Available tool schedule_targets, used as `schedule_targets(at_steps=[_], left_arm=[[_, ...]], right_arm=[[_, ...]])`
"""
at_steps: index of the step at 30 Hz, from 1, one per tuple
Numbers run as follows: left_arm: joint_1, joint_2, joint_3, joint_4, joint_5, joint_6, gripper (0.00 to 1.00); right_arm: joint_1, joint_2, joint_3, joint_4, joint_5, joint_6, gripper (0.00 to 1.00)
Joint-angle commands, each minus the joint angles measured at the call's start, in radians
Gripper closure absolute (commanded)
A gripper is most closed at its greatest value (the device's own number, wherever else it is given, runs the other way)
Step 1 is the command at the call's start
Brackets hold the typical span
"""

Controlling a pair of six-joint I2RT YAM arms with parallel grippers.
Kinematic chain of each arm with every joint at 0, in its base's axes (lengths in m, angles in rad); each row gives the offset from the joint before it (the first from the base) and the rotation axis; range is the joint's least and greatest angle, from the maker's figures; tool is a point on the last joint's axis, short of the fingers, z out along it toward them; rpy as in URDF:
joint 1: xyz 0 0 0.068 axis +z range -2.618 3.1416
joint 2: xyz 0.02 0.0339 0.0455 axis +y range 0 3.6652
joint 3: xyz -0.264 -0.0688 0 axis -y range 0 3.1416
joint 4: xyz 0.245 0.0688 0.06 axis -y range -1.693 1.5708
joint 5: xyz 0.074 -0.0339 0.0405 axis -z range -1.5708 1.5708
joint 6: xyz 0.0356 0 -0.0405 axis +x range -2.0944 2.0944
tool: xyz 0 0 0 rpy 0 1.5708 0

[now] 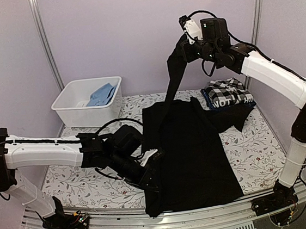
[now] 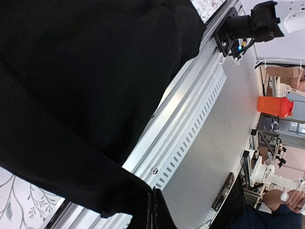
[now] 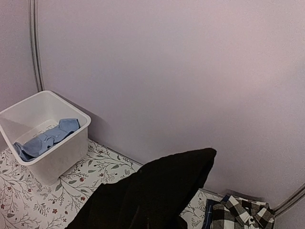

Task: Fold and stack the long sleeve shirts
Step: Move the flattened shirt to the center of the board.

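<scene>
At counter [image 1: 78, 182] centre, black shirt [image 1: 190, 154] lying spread; right gripper [image 1: 185, 45] up high, grasping its sleeve; left gripper [image 1: 149, 182] clenched on near-left hem. Checked shirt [image 1: 227, 89] folded far right, atop lettered shirt [image 1: 231, 102]

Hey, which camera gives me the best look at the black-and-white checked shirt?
The top external view: the checked shirt lies folded at the far right of the table, in plain sight. The right wrist view catches only part of it at the bottom edge; the left wrist view shows none of it.
</scene>
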Motion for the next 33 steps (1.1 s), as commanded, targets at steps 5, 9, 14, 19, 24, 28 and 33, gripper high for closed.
schedule_targets(at_steps=[5,9,14,19,24,28,33], left_arm=[[0.017,0.098,0.115,-0.063,0.112,0.136,1.0],[0.12,0.035,0.116,-0.146,0.022,0.145,1.0],[0.293,-0.067,0.044,-0.195,-0.061,0.129,1.0],[0.319,-0.077,-0.022,-0.159,0.009,0.118,1.0],[0.316,-0.056,-0.069,-0.1,0.047,0.107,1.0],[0.314,-0.027,-0.105,-0.021,0.064,0.074,1.0],[0.32,0.027,-0.131,0.038,0.042,0.051,1.0]], right_arm=[[-0.001,-0.077,-0.022,-0.003,0.057,0.0,1.0],[-0.029,-0.066,-0.021,-0.01,0.042,0.008,1.0],[-0.047,-0.039,-0.03,-0.021,-0.042,0.054,1.0],[-0.047,-0.018,-0.226,-0.005,-0.208,0.217,1.0],[-0.046,0.04,-0.418,0.064,-0.346,0.375,1.0],[-0.037,0.122,-0.488,0.11,-0.404,0.455,1.0],[-0.036,0.235,-0.513,0.144,-0.452,0.521,1.0]])
